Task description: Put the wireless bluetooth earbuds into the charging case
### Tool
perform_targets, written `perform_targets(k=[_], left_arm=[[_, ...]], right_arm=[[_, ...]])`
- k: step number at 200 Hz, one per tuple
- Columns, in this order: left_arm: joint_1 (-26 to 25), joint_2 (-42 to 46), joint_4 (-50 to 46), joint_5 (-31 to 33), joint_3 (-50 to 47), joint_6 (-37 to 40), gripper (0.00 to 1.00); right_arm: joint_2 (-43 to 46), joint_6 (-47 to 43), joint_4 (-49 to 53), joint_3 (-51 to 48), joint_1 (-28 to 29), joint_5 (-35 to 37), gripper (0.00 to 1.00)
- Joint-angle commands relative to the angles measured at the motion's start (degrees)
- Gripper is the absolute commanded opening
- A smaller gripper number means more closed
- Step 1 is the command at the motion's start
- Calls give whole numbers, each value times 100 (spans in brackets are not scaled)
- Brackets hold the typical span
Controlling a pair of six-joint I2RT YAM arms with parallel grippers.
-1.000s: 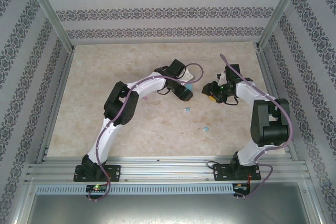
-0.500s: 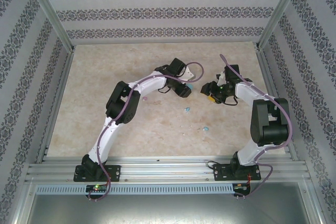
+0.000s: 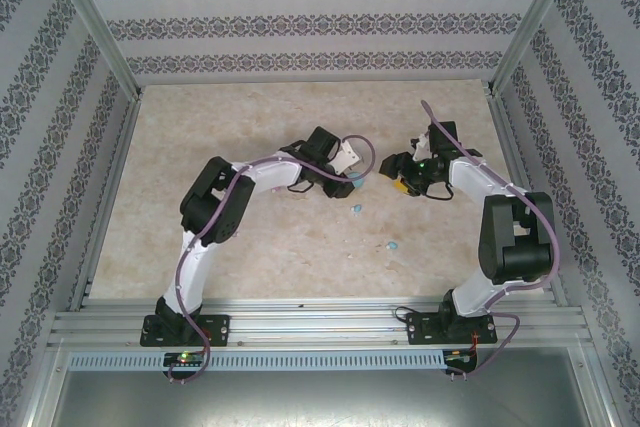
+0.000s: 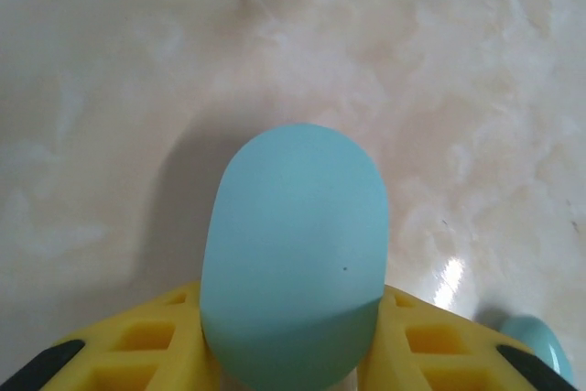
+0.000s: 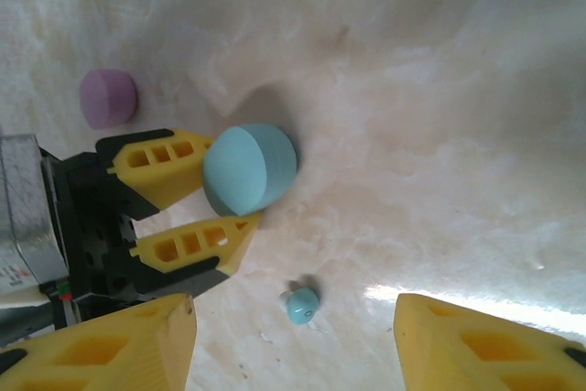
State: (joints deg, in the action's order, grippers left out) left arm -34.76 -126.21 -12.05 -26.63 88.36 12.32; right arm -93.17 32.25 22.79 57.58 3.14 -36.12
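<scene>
The marble-pattern tabletop carries all items. The left gripper is clamped on the blue oval case at mid-tabletop. The right gripper, just right of it, is spread wide and holds nothing. The first blue earbud lies just near of the left gripper. The second blue earbud lies nearer still, to the right
</scene>
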Motion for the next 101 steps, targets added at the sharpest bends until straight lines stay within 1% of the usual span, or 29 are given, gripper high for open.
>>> perform_targets(k=[1,37,56,75,101], left_arm=[[22,525,355,-350,-254,159,30],[90,1236,521,-615,-886,46,30],[110,1565,564,-774,-1136,-25,30],[110,1805,595,-892,-1312,-87,30],[104,2060,681,-927,-1528,-157,30]], right_arm=[[162,175,-117,95,181,-312,60],[281,171,11,225,534,-266,63],[304,223,37,309,663,-369,64],[323,264,69,405,763,-521,66],[358,238,236,545,906,-553,68]])
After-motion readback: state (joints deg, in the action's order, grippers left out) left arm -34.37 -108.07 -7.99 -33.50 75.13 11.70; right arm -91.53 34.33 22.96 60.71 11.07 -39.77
